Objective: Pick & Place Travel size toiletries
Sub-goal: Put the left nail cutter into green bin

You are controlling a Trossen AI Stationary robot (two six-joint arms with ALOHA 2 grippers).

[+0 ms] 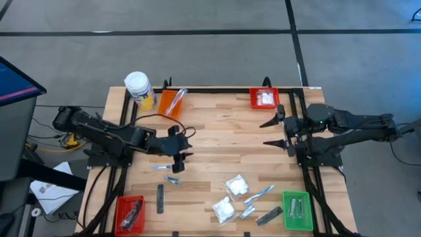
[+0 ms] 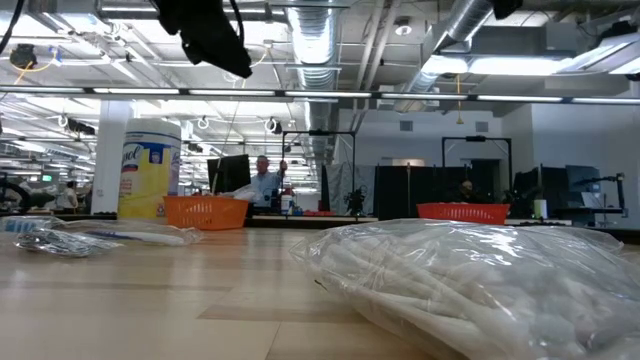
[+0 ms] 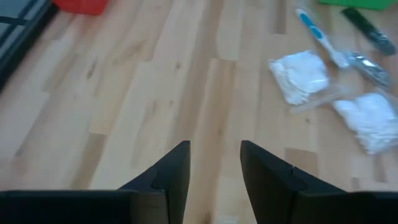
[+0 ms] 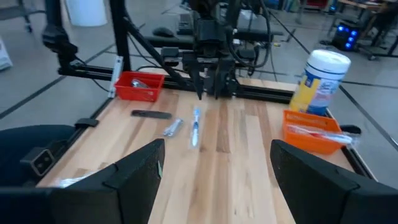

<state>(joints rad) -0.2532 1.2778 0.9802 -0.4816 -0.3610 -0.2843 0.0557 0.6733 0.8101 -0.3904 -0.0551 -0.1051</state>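
Left pincer (image 1: 179, 150): your working arm, over the bench's left middle; its fingers (image 3: 165, 177) stand part open with a bare gap, nothing held.
Right pincer (image 1: 275, 131): waiting at the bench's right side, fingers spread wide, empty.
Bench (image 1: 217, 125): light wooden planks.
Nearest pickings: a toothbrush (image 1: 163, 168) and a silvery sachet (image 1: 173, 180) lie loose just beside the left pincer, nearer the front edge; a dark bar (image 1: 160, 198) lies beyond them.
Loose stock, front middle: two white packets (image 1: 237, 185) (image 1: 223, 209), another toothbrush (image 1: 260, 193), a second sachet (image 1: 247, 212) and a second dark bar (image 1: 268, 215).
Already binned: a packet in the back red bin (image 1: 265, 99); brush-like pieces in the orange bin (image 1: 172, 103); items in the front red bin (image 1: 129, 214) and the green bin (image 1: 297, 210).
Progress: you look partway through, with about eight pieces left on the bench.
Not stock: the yellow jar (image 1: 140, 90) stays put.
Hard to make out: you cannot identify or count the contents of the front bins; the low view is largely blocked by one packet (image 2: 480, 280).
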